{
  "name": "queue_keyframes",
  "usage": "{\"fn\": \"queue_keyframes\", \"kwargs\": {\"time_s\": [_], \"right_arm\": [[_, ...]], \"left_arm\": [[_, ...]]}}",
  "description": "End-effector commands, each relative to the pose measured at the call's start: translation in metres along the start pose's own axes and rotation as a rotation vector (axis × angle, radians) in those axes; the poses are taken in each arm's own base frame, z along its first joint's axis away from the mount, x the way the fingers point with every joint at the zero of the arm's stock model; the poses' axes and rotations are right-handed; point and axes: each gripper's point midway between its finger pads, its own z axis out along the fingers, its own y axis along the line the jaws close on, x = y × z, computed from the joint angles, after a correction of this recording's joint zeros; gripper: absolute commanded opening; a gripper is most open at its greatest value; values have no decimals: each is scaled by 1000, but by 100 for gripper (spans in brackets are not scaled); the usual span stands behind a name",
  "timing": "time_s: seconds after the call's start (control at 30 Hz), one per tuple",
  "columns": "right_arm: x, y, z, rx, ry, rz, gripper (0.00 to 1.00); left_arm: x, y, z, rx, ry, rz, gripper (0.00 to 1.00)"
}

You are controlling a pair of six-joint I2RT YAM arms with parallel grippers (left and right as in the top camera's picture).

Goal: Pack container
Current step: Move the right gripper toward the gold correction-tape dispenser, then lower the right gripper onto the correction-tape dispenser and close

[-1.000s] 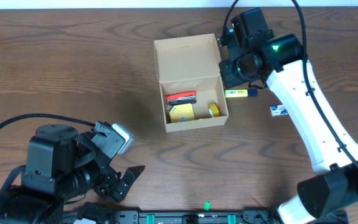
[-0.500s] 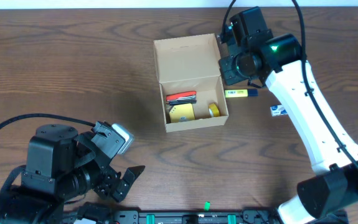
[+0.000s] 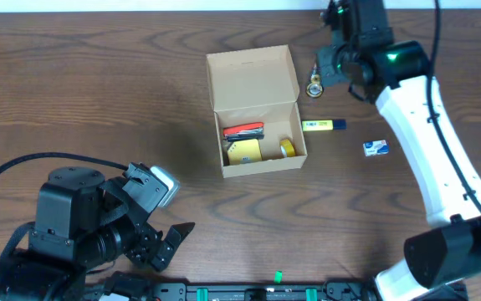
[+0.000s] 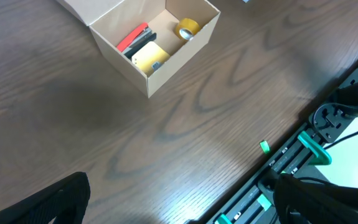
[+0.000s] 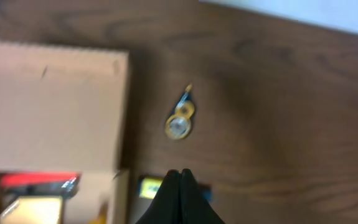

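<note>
While one container [image 3: 253,77] holds three items [image 3: 243,151], the right tool [image 5: 180,179] is clenched (empty) — left tool [image 4: 180,186] released.

The right arm [image 3: 407,92] has drawn back from the right edge of the box's [image 3: 265,165] open lid [image 3: 253,75], and its right gripper [image 5: 180,175] now hangs farther from the box, toward the far edge of the table [image 3: 98,100]. In the spot beside the lid that the arm covered before, a small round gold trinket [image 3: 314,84] has come into view, lying on the table just off the lid's right edge.
</note>
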Motion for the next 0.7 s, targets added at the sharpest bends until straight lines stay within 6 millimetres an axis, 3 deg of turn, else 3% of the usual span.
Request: {"fn": "queue_keyframes", "kwargs": {"time_s": [0.0,0.3,0.5,0.57,0.6,0.67], "right_arm": [[3,-9,24,27,31,-77,1],[23,-15,115,18,109,-39,1],[39,-23,160,28,145,-9,7],[44,-24,172,28,151,-7,19],[46,-23,177,24,153,-6,34],[51,-21,185,10,163,-5,54]], "left_arm": [[-4,-3,-4,9,-17,10,95],[-4,-3,-4,9,-17,10,95],[-4,-3,-4,9,-17,10,95],[-4,-3,-4,9,-17,10,95],[-4,-3,-4,9,-17,10,95],[-4,-3,-4,9,-17,10,95]]}}
